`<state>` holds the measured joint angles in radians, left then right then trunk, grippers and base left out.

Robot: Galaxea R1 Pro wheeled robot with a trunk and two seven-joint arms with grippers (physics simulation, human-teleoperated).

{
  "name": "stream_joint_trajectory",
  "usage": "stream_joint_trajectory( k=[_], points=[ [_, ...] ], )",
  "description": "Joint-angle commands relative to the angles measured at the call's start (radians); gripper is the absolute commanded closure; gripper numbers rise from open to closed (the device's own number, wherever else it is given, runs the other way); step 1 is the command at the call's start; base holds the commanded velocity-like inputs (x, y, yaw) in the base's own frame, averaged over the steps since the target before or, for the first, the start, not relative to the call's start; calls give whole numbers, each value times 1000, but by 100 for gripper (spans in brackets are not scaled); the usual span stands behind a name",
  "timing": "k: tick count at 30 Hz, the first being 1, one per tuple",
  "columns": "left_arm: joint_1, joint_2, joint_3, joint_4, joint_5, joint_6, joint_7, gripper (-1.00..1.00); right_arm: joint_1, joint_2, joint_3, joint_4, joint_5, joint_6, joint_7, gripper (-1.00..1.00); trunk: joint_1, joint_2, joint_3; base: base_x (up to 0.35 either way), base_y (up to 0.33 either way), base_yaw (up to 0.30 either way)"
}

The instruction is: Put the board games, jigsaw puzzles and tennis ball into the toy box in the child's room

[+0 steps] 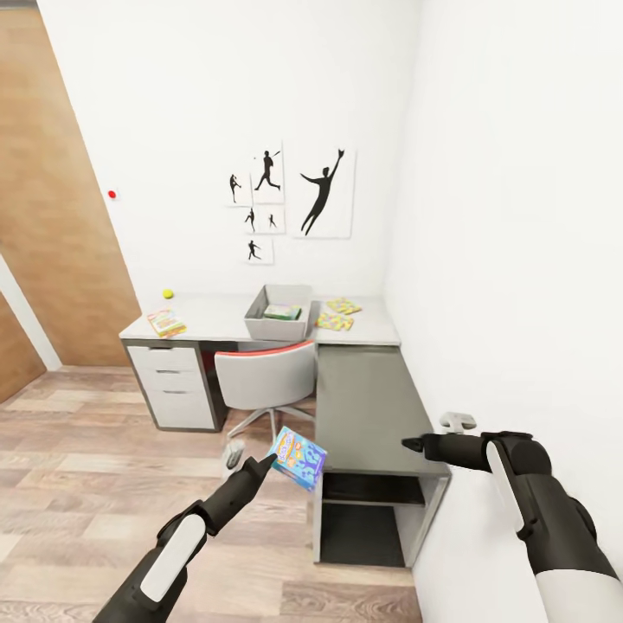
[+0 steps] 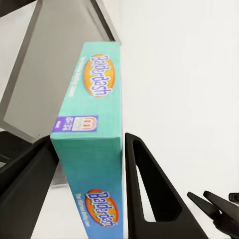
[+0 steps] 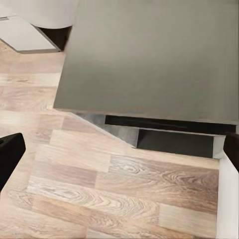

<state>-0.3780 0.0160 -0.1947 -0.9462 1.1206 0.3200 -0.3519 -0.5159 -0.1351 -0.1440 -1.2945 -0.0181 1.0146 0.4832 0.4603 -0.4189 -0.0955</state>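
Observation:
My left gripper is shut on a small blue board game, held in the air over the floor in front of the chair. In the left wrist view the teal "Balderdash" box sits clamped between both black fingers. The toy box stands on the table and holds a green-white game. A yellow-red game and the tennis ball lie at the table's left. Two jigsaw puzzles lie right of the box. My right gripper hovers open over the low cabinet.
A low dark-topped cabinet runs along the right wall, seen from above in the right wrist view. A grey swivel chair is tucked under the table beside white drawers. A wooden door is at the left, with open wood floor.

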Motion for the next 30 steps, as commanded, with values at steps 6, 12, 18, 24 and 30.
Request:
stream_joint_trajectory(
  k=[6,12,18,24,30],
  points=[
    [0,1,-2,-1,12,4,-1,100,-1,0,0,-1,-1,5,1,-100,1,-2,-2,328,58,0],
    [0,1,-3,-2,12,4,0,100,-1,0,-1,-2,-1,5,1,-100,1,-2,-2,333,21,0],
    [0,1,-3,-1,11,4,0,100,-1,0,-1,-2,-2,6,1,-100,1,-2,-2,335,7,0],
    [1,1,-3,-1,11,4,1,100,-1,0,-1,-2,-1,6,1,-100,1,-2,-2,335,3,0],
    [1,1,-3,-1,11,3,1,100,-1,0,-2,-11,-1,8,0,-100,1,-2,-2,335,1,0]
  ],
)
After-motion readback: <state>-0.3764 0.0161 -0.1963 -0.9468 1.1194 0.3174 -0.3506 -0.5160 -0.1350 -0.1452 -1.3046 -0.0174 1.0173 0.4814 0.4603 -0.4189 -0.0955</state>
